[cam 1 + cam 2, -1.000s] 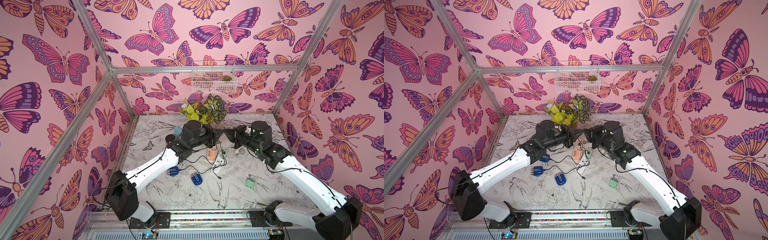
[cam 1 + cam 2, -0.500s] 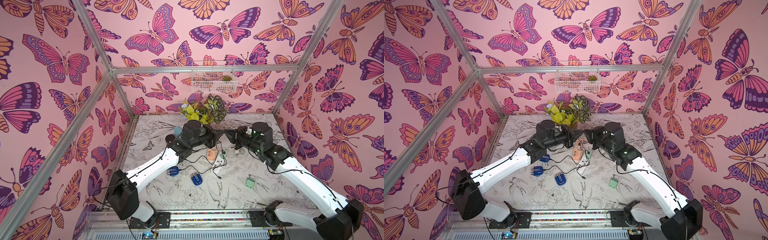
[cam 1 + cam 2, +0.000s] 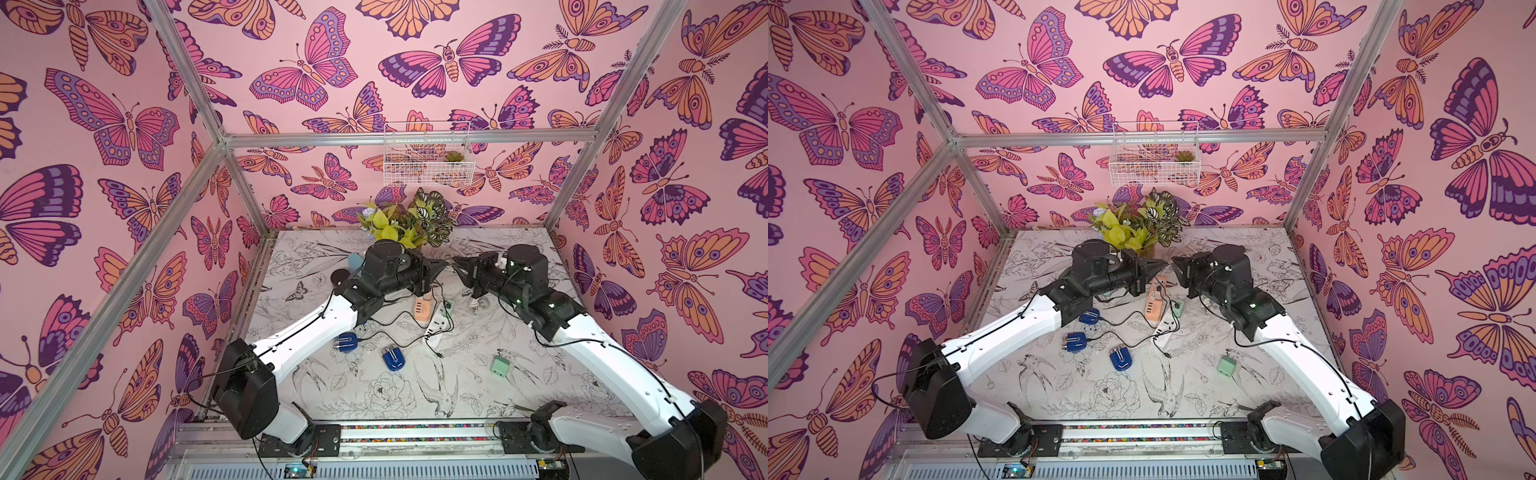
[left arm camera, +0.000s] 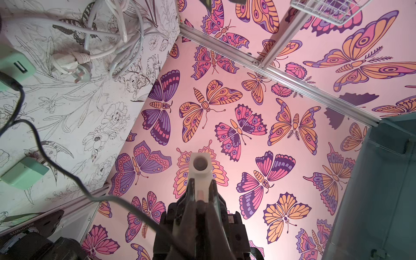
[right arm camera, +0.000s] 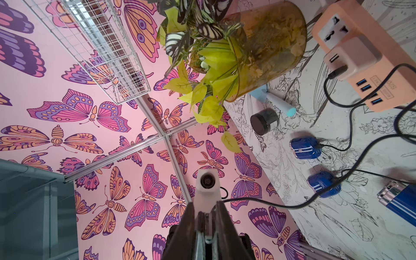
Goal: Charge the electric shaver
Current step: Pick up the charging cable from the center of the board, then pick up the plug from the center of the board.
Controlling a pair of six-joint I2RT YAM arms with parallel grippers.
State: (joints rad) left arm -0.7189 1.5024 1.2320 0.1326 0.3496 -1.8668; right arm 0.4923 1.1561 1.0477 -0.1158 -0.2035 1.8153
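Observation:
Three blue electric shavers with white stripes lie left of the table's middle [image 3: 1089, 318] [image 3: 1074, 341] [image 3: 1121, 358]. Black cables run from the two farther ones to the orange power strip [image 3: 1154, 307]. The nearest shaver [image 5: 398, 202] shows no cable, and a loose black cable end [image 3: 1167, 355] lies beside it. My left gripper [image 3: 444, 264] and right gripper [image 3: 456, 261] hover tip to tip above the strip, the left one holding a black cable. The left gripper [image 4: 200, 180] is shut. The right gripper [image 5: 206, 202] has its jaws a narrow way apart. A white stub with a round dark hole shows at each tip.
A white power strip [image 3: 438, 328] lies next to the orange one. There is a mint charger [image 3: 500, 365] at the front right and another [image 3: 448, 307] by the strips. A potted plant [image 3: 411, 224], a black jar [image 5: 264, 121] and a white corded plug [image 4: 74, 65] sit at the back, under a wire basket [image 3: 428, 153].
The right gripper's jaws have parted slightly. Both arms stay almost where they were, and nothing on the table has moved.

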